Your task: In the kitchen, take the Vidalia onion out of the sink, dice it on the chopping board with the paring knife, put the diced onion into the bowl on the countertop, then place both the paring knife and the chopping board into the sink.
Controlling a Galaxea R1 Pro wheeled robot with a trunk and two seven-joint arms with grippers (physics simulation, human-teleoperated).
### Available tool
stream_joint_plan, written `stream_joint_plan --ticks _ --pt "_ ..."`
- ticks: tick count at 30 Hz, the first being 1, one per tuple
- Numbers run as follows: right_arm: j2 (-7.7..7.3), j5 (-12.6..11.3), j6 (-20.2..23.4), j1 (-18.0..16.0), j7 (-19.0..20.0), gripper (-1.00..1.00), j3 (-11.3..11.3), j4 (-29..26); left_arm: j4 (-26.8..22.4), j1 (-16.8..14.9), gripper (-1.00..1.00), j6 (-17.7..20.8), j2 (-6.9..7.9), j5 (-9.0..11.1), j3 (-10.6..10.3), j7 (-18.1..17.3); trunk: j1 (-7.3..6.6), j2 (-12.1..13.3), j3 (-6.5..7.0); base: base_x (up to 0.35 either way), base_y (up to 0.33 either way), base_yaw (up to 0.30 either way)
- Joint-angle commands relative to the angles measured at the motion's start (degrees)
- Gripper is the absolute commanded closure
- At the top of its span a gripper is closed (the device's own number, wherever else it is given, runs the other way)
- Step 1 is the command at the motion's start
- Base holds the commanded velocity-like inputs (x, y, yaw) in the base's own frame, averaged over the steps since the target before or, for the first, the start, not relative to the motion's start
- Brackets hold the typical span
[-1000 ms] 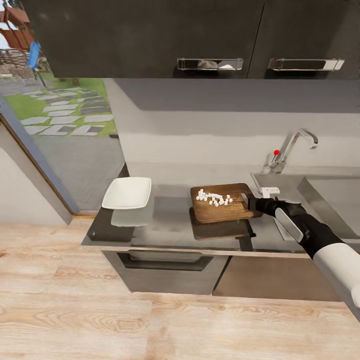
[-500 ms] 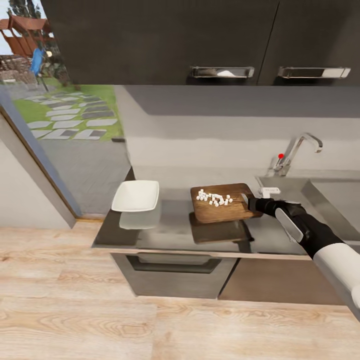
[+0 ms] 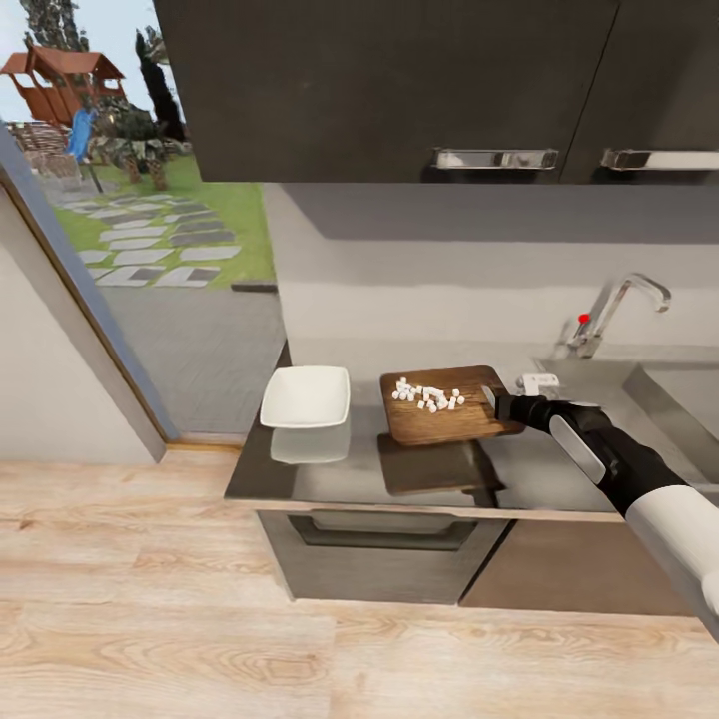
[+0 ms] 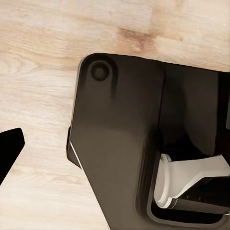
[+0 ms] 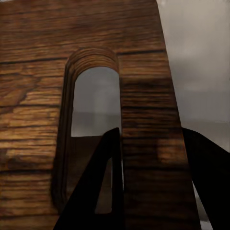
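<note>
Item: chopping board (image 3: 446, 412), lifted above the countertop (image 3: 330, 474), our right gripper (image 3: 496, 403) clamped on its handle-slot edge. Diced onion (image 3: 429, 395) rides on it, so we judge dicing done. Bowl (image 3: 307, 396) just beside, empty; transfer remains, then board and knife to the sink (image 3: 679, 384). Our left gripper (image 4: 9, 151): empty.

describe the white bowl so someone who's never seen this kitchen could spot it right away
Find the grey countertop under the dark cabinets, with the sink at its right end. The bowl sits near the counter's left end, by the glass door, left of the chopping board that the right gripper holds. It is white, square, shallow and empty; the board is brown wood with pale dice on it.
</note>
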Motion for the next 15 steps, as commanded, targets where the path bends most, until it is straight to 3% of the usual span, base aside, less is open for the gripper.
stream_joint_plan --ticks 1,9,15 --pt "-0.06 -0.1 0.2 -0.1 0.0 1.0 0.2 -0.1 -0.1 0.0 -1.0 0.0 -0.05 0.5 0.2 -0.5 0.04 -0.1 -0.01 0.0 0.046 0.0" --pt "-0.06 -0.1 0.2 -0.1 0.0 1.0 0.2 0.0 -0.1 0.0 -1.0 0.0 -0.05 0.5 0.2 -0.5 0.04 -0.1 0.71 0.009 0.015 0.0" --pt "-0.06 -0.1 0.2 0.0 0.0 1.0 0.2 -0.1 -0.1 0.0 -1.0 0.0 -0.05 0.5 0.2 -0.5 0.04 -0.1 1.25 0.132 0.102 0.0"
